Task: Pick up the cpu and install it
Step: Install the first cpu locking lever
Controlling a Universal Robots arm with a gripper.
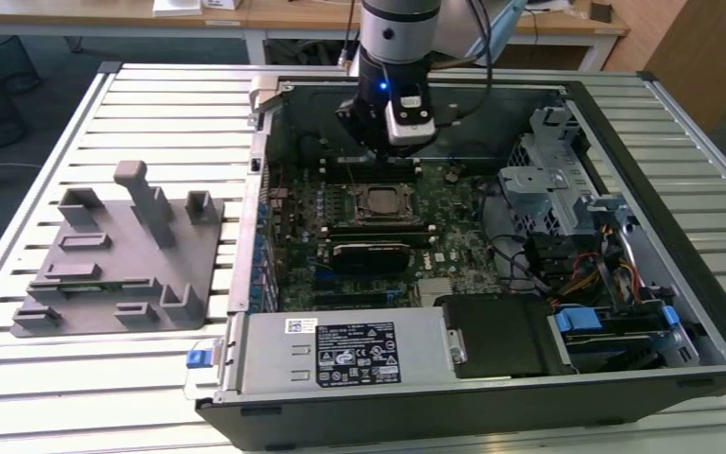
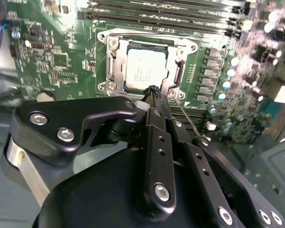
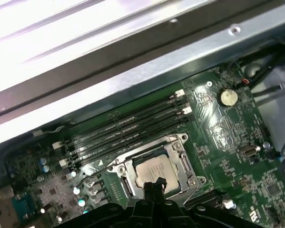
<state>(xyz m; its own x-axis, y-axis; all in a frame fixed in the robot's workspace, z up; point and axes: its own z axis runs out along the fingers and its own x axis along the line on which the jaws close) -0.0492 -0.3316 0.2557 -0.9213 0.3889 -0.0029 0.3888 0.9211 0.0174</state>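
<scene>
The gripper is pinched shut and holds nothing. In the exterior view the cpu lies in its socket, at 6 o'clock from it. Placing looks done; any move needs care.

Black label: on the power supply, near edge of the computer case; print too small to read.
White sticker: beside it; unreadable.
cpu top: faint print, unreadable.
</scene>
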